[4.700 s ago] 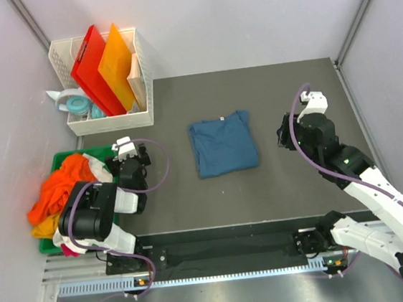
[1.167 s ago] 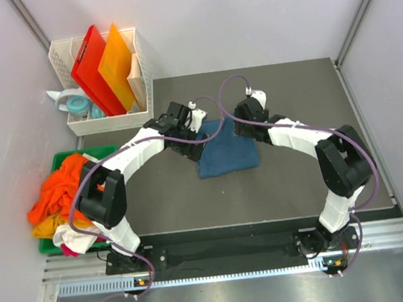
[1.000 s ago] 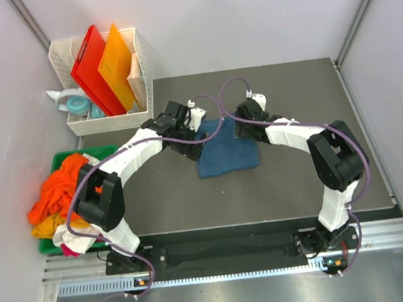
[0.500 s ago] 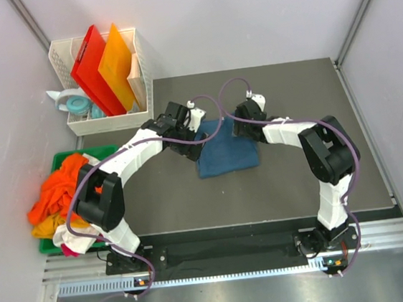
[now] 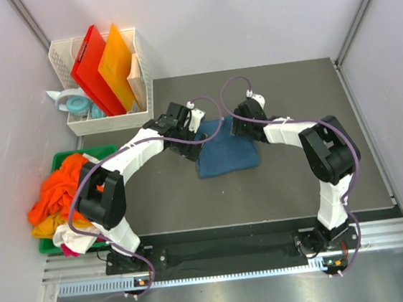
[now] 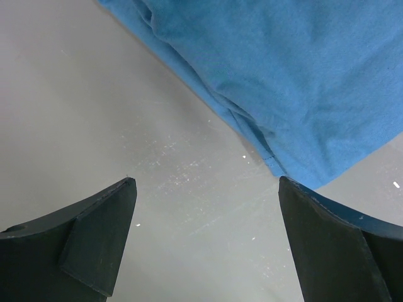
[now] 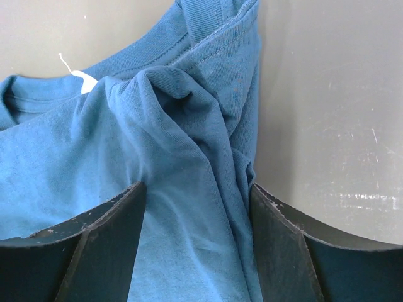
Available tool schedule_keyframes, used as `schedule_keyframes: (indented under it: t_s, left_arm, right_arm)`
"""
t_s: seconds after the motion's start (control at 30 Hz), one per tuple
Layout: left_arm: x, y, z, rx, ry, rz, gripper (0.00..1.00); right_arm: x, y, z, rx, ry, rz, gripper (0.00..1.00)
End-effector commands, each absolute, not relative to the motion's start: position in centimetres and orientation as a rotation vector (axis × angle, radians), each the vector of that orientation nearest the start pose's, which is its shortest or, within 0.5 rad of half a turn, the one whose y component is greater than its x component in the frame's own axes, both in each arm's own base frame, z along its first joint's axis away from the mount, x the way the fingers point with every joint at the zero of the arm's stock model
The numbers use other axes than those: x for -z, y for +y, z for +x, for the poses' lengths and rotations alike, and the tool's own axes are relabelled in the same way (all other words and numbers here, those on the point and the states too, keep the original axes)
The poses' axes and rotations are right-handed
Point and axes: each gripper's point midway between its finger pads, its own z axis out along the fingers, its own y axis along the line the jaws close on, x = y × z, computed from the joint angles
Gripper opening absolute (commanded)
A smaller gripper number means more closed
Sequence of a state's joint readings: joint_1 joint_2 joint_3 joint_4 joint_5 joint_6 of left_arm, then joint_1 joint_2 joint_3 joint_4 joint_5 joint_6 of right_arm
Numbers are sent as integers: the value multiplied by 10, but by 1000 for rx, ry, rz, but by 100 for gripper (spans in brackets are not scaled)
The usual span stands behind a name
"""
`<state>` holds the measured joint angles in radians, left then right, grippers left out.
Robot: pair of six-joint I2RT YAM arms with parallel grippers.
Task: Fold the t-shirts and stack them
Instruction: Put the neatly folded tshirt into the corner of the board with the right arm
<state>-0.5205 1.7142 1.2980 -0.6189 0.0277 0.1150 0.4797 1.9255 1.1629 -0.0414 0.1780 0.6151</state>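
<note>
A dark teal-blue t-shirt (image 5: 224, 148) lies folded on the grey table (image 5: 305, 111). My left gripper (image 5: 193, 128) hovers at its far left corner. In the left wrist view it (image 6: 208, 211) stands wide open over bare table, the shirt's corner (image 6: 296, 82) just ahead of the right finger. My right gripper (image 5: 240, 123) is at the far right corner. There its jaws (image 7: 198, 201) straddle a bunched ridge of blue cloth (image 7: 189, 126) near the collar, still apart. More t-shirts, orange (image 5: 61, 187), yellow (image 5: 47, 226) and white (image 5: 70, 238), are heaped at the left.
The heap sits in a green bin (image 5: 101, 151) off the table's left edge. A white basket (image 5: 143, 78) at the back left holds red and orange boards (image 5: 103, 67), with white and teal headphones in it.
Both arms have come from their resting places out to the shirt's far corners. Over the last second they barely move; the right jaws narrow a little and cloth bunches between them.
</note>
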Motion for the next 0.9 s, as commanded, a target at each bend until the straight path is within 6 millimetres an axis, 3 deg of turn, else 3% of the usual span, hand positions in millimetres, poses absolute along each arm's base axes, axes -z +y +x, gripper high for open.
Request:
schedule_keyframes:
  t_s: [0.0,0.07,0.1,0.13,0.17,0.2,0.23,0.43,0.53,0.6,0.7,0.8,0.87]
  left_arm:
    - [-105,-198,353,162,2428,820,99]
    - [-105,-197,351,161,2425,823,99]
    - [-105,-196,351,161,2425,823,99]
    - [-103,-196,350,160,2427,821,99]
    - [-104,-196,349,164,2423,823,99]
    - [-104,-195,349,161,2425,823,99]
    - [-103,-195,348,162,2425,828,99]
    - [-110,-187,350,110,2408,809,99]
    - [-114,-188,350,116,2394,807,99]
    - [-118,-190,352,124,2386,790,99]
    - [-128,-199,360,169,2360,742,99]
    - [-136,-221,363,306,2369,671,99]
    - [-127,-230,366,350,2396,687,99]
  right_arm:
    - [57,187,331,-174,2763,267,65]
    - [61,182,325,-140,2784,267,63]
    - [62,180,323,-127,2791,264,56]
    - [63,178,322,-111,2796,265,45]
    - [64,175,321,-80,2794,271,18]
    - [64,173,320,-70,2796,282,4]
    - [63,172,320,-57,2793,288,0]
    - [38,163,333,49,2703,274,0]
    - [7,153,348,188,2599,225,0]
    - [-6,158,352,227,2580,175,0]
    - [-10,168,348,235,2584,121,0]
    - [1,183,335,210,2611,94,0]
    - [14,192,324,202,2641,70,0]
